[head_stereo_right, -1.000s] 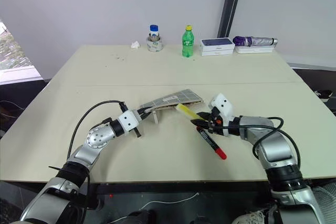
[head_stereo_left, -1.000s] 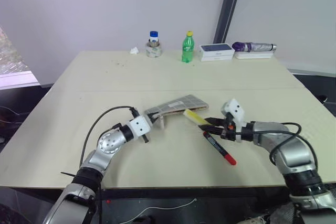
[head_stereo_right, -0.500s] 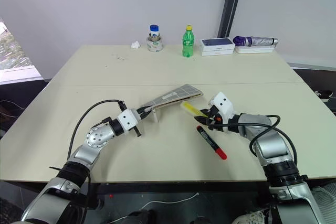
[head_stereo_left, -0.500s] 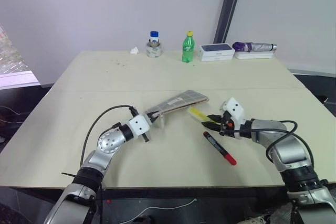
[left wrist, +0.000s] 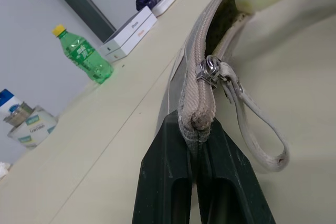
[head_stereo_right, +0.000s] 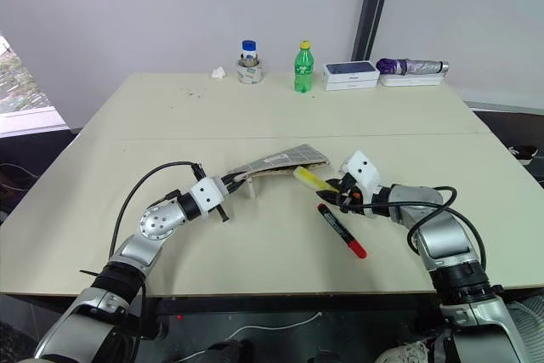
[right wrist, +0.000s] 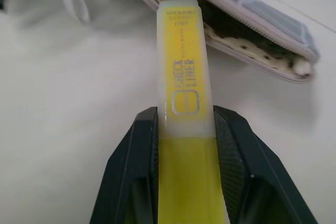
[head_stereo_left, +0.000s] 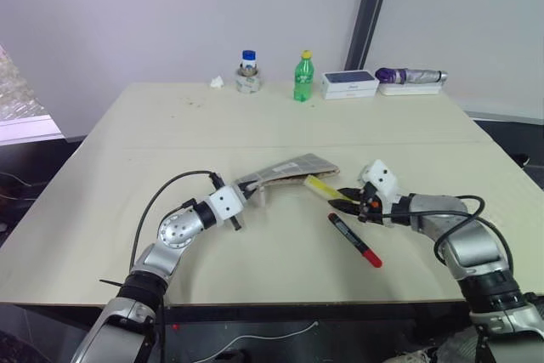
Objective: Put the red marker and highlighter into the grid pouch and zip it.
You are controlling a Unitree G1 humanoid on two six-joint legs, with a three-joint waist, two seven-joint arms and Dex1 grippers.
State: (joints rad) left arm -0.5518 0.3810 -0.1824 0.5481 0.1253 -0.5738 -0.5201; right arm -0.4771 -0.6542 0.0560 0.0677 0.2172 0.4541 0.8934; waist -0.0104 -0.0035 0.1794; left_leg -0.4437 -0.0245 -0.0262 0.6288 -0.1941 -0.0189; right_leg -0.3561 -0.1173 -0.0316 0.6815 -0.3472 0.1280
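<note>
Tabletop [head_stereo_left: 170, 133]: highlighter [right wrist: 185, 77] cap reads "CHECK LINER"; smaller print unreadable.

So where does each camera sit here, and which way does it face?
Head stereo pair: looks forward and down over the table; both arms show, with the red marker lying loose.
Left wrist: looks along the left gripper, shut on the grid pouch at its zipper end.
Right wrist: looks along the right gripper, holding the highlighter at the pouch's mouth.
Shared: pouch and highlighter.
</note>
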